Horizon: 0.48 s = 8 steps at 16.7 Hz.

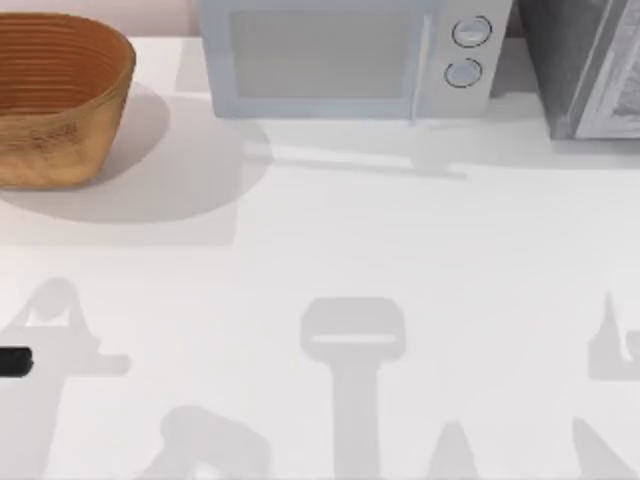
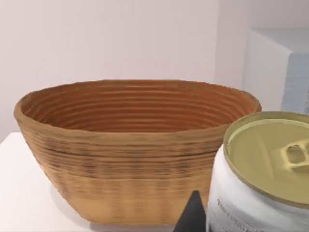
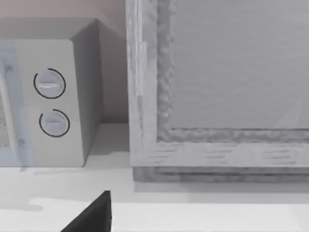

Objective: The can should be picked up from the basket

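Observation:
The orange-brown woven basket (image 1: 55, 95) stands at the table's far left corner, and its ribbed inside (image 2: 135, 108) holds nothing. The can (image 2: 263, 179), with a white body and a tan-gold top with a pull tab, is outside the basket, close to the left wrist camera on the near side of the rim. My left gripper (image 1: 14, 362) is at the table's left edge, shut on the can, with one dark fingertip (image 2: 193, 215) beside it. A dark piece of my right gripper (image 3: 91, 217) points toward the back right of the table.
A grey microwave (image 1: 345, 55) with two round knobs (image 3: 50, 101) stands at the back centre. A grey box (image 1: 590, 65) stands at the back right. The white table (image 1: 400, 250) carries only arm shadows across its middle and front.

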{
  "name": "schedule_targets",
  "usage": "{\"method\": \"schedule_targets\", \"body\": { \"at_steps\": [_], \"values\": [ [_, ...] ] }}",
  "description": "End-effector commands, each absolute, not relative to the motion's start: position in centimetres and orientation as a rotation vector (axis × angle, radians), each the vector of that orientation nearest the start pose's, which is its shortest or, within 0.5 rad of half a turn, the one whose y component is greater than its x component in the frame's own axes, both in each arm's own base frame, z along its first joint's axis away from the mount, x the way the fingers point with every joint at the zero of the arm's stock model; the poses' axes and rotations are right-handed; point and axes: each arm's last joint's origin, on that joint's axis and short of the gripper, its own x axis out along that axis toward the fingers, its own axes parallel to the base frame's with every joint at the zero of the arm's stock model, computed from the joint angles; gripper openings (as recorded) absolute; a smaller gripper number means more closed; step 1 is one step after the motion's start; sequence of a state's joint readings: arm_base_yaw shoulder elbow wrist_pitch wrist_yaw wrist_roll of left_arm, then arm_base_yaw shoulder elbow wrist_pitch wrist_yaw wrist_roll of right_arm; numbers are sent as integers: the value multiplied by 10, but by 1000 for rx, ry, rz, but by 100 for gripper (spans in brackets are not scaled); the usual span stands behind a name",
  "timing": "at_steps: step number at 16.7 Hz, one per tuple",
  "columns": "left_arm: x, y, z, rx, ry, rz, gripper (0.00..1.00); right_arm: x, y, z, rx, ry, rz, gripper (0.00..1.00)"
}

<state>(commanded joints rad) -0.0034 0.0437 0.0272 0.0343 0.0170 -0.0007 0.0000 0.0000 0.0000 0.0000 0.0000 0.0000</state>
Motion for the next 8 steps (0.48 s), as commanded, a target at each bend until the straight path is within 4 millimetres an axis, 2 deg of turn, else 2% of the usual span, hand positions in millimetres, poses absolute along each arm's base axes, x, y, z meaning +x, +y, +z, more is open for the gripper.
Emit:
{"method": "schedule_targets", "body": {
  "at_steps": [4,8],
  "values": [
    [116,-7,204,-8,-84,-126,0,106,-1,160,0,0,0,100],
    [136,-13,239,-6,-135,-257,0,106,-1,160,0,0,0,100]
  ]
}}
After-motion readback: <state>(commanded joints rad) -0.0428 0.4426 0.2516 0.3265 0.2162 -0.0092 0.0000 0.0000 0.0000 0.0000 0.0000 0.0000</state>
